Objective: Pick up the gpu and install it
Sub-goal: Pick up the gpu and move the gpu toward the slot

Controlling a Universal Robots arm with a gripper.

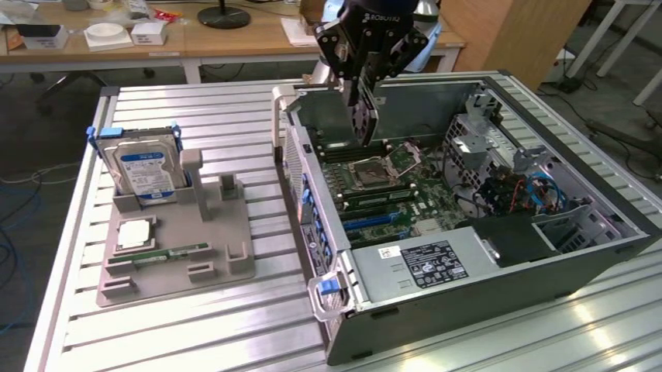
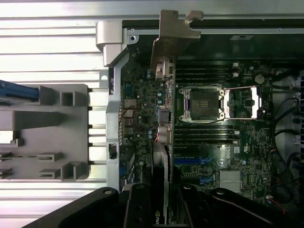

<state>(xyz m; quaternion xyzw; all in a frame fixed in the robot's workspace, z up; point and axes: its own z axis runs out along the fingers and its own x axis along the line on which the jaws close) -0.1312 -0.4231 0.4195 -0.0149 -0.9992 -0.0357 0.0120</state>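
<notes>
1. a ribbed metal table (image 1: 207,325) spans the foreground, with bright glare at the exterior view's lower right.
2. behind it, a wooden desk (image 1: 238,43) carries white boxes (image 1: 108,35) and a round black base (image 1: 225,15).
3. a tall wooden panel (image 1: 512,35) stands at the exterior view's right.
4. loose cables (image 1: 21,182) lie on the grey floor (image 1: 621,116).

We've got the case (image 1: 579,256) lying open on the worktop (image 1: 207,333), on the exterior view's right. Beside it on the left, apart from it, sits the tray (image 1: 207,232). On the tray: hard drive (image 1: 145,170) upright at the far end, cpu (image 1: 135,232) flat in front of it, memory stick (image 1: 170,254) on its long edge just nearer than that. In the case: motherboard (image 1: 404,194) on the floor, socket (image 1: 370,170) mid-board. We see the gripper (image 1: 364,81) over the case's far-left part. The gpu (image 1: 362,116) hangs edge-down between its fingers, over the board between the socket and the tray-side wall, bracket toward the far wall. A desk (image 1: 238,39) stands behind the worktop.
</notes>
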